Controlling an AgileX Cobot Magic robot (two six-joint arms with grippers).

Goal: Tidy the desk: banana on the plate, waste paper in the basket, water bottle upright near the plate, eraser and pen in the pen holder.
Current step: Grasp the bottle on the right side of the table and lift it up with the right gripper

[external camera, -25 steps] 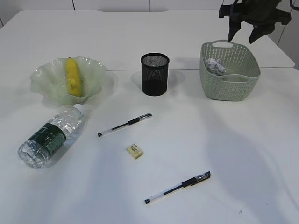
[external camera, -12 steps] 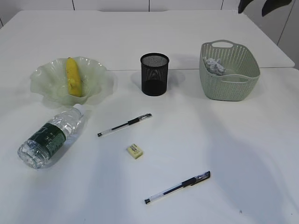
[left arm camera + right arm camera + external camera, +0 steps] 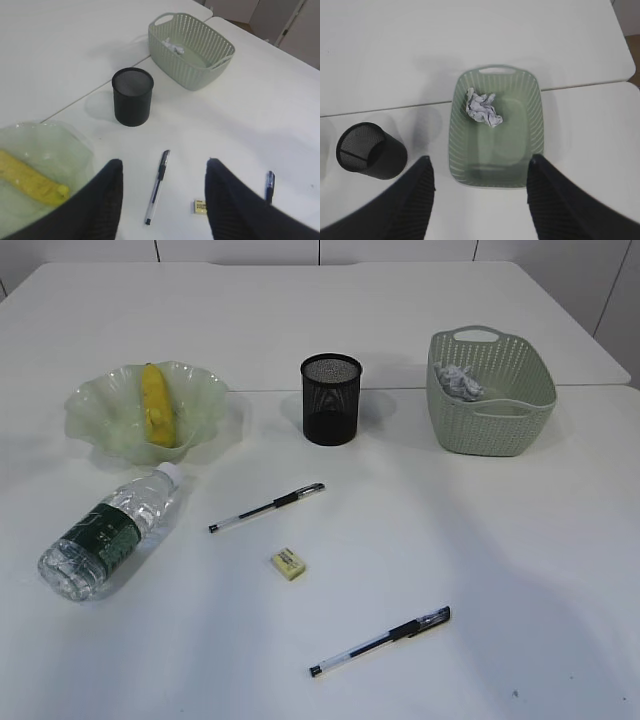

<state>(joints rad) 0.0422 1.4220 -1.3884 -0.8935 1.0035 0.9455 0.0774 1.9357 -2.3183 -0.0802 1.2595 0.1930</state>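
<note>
The banana (image 3: 156, 405) lies in the pale green plate (image 3: 205, 390). Crumpled waste paper (image 3: 461, 381) sits in the green basket (image 3: 490, 420). A water bottle (image 3: 110, 531) lies on its side below the plate. One pen (image 3: 266, 508) and a yellow eraser (image 3: 288, 563) lie mid-table, with a second pen (image 3: 380, 642) nearer the front. The black mesh pen holder (image 3: 331, 399) stands between plate and basket. My left gripper (image 3: 164, 165) hangs open and empty high above a pen (image 3: 157, 186). My right gripper (image 3: 479, 162) hangs open and empty above the basket (image 3: 495, 165). Neither arm shows in the exterior view.
A seam between two white tabletops (image 3: 400, 389) runs behind the pen holder. The table's far right corner (image 3: 625, 375) ends just beyond the basket.
The right arm, seen above the basket a second ago, has risen out of the top of the exterior view. The objects on the table have not moved.
</note>
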